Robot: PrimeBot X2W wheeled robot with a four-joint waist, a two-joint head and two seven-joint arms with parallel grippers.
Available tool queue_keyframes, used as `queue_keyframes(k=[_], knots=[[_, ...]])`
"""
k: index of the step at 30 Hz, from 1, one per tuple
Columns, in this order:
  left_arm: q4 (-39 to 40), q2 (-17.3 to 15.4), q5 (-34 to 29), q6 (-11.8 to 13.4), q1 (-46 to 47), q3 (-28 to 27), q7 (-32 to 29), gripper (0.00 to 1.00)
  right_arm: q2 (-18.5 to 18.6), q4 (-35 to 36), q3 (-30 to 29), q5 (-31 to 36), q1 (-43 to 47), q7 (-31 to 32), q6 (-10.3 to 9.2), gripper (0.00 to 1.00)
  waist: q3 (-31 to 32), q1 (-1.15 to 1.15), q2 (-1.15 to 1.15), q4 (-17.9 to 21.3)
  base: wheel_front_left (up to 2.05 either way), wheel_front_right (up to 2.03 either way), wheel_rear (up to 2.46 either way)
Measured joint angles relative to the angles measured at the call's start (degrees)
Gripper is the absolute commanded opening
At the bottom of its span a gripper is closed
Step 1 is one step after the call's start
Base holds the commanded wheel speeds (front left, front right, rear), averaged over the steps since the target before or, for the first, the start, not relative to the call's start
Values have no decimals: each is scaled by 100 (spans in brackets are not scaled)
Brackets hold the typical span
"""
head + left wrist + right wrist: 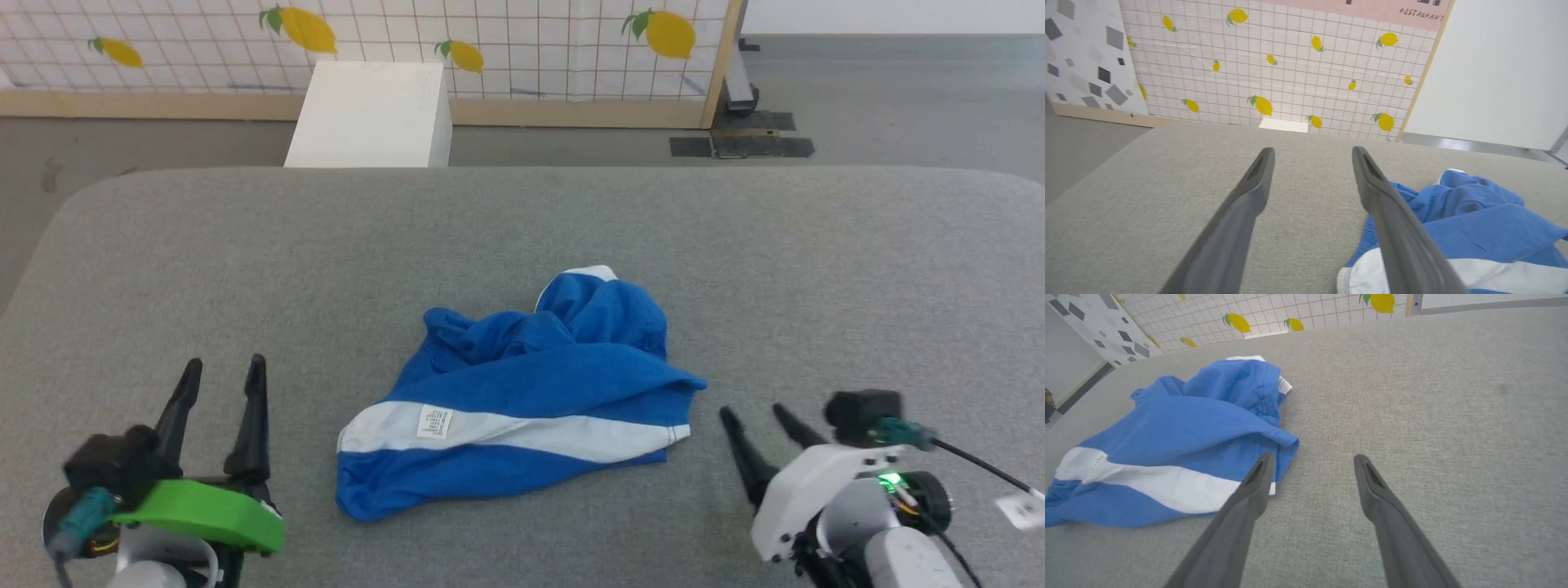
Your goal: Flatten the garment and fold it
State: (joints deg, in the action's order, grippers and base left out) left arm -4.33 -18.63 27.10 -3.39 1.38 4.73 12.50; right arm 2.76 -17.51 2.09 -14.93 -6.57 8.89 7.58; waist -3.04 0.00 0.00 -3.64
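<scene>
Start of task, and by my judgement nothing is done yet. Shorts (522,392) lie crumpled on the bench (816,269), mid-width, toward the near edge, between the two arms. The blue cloth is bunched and lapped over itself, with a thick fold across the middle and a humped wad behind it. A white stripe (531,429) runs left to right across the near part, with a small white label (435,421) near its left end. No print shows. Waistband and leg openings can't be told apart in this heap.

Left end effector (224,363): fingers well apart, nothing held, raised over the bench to the left of the shorts. Head view shows a gap of bare bench between it and the cloth. In the left wrist view one finger covers the cloth edge, so that view can't show contact.

Right end effector (751,411): fingers apart, empty, near the shorts' right corner. Head view shows it just off the cloth. In the right wrist view one fingertip overlaps the stripe's end, probably only in front of it.

Everything is left: pick edges or corners, pull the heap open, spread it flat, smooth it, then fold. Progress is near zero. The arms sit on either side, which looks like a setup for a two-sided pick to begin flattening.
</scene>
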Motion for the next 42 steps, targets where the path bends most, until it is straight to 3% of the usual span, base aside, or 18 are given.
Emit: queue_keyframes(k=[5,15,16,17,19,30,35,39,42], knots=[[-99,213,-577,60,-13,27,205,100,7,0,369,105,-29,811,0,100,-88,0,0,-73,0,0,0],[-35,662,-1006,-210,13,-274,223,100,5,-326,923,188,-515,1103,0,100,-369,0,0,-305,0,0,0],[-40,687,-1034,-230,23,-303,223,100,5,-359,932,187,-549,1102,0,94,-388,0,0,-326,0,0,0],[-52,717,-1045,-247,38,-333,223,100,5,-404,956,187,-584,1103,0,48,-408,0,0,-349,0,0,0],[-60,766,-1083,-276,68,-388,223,100,7,-463,981,187,-641,1102,0,0,-442,0,0,-378,0,0,0],[-174,940,-1105,-364,96,-512,223,100,5,-321,748,-18,-670,934,0,0,-416,0,0,-239,0,0,0],[-129,958,-1096,-367,96,-517,224,100,1,601,-38,151,-355,985,0,0,-344,0,0,-170,0,0,0],[-71,956,-1062,-368,93,-411,224,100,11,1346,-1011,346,547,1641,0,0,-300,0,0,-128,0,0,0],[-80,949,-999,-368,81,-337,224,100,19,1449,-1407,305,1100,2123,0,0,-290,0,0,-83,0,0,0]])
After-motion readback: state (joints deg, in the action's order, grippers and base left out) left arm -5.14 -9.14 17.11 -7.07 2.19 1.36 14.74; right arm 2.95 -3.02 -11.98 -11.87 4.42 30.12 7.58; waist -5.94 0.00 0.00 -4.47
